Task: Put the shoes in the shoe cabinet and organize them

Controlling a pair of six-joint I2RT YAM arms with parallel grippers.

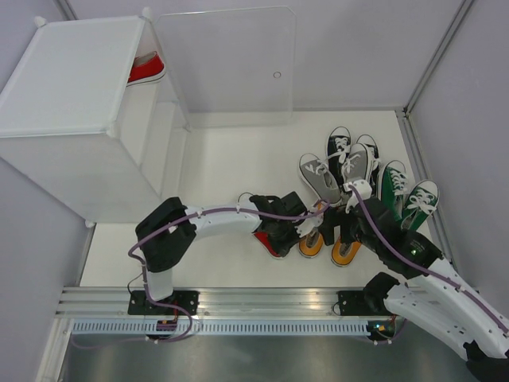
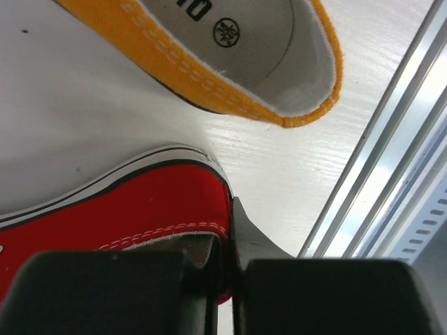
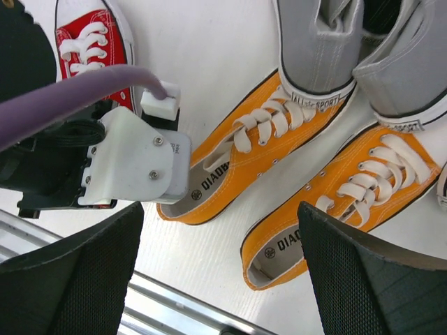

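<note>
Nearest the arm bases, just beyond the metal rail (image 1: 262, 302), the left gripper (image 2: 227, 276) is pinching the heel of a red shoe (image 2: 105, 223), which lies on the white table (image 1: 223, 159) with its heel wall caught between the two black fingers (image 2: 105, 293). Just beside it sits the pair of orange shoes (image 3: 258, 153), heels toward the rail. The right gripper (image 3: 220, 237) hangs above them with its fingers spread wide, holding nothing (the left arm's white wrist housing (image 3: 136, 157) covers part of the nearer orange shoe from this side). Right behind the orange pair are two grey shoes (image 1: 318, 179), then a black pair (image 1: 339, 143), with a green pair (image 1: 391, 181) off to the right. Far back on the left stands the cabinet (image 1: 71, 79), with a second red shoe (image 1: 145, 69) on an upper shelf and its clear door (image 1: 227, 64) swung open to the right.
</note>
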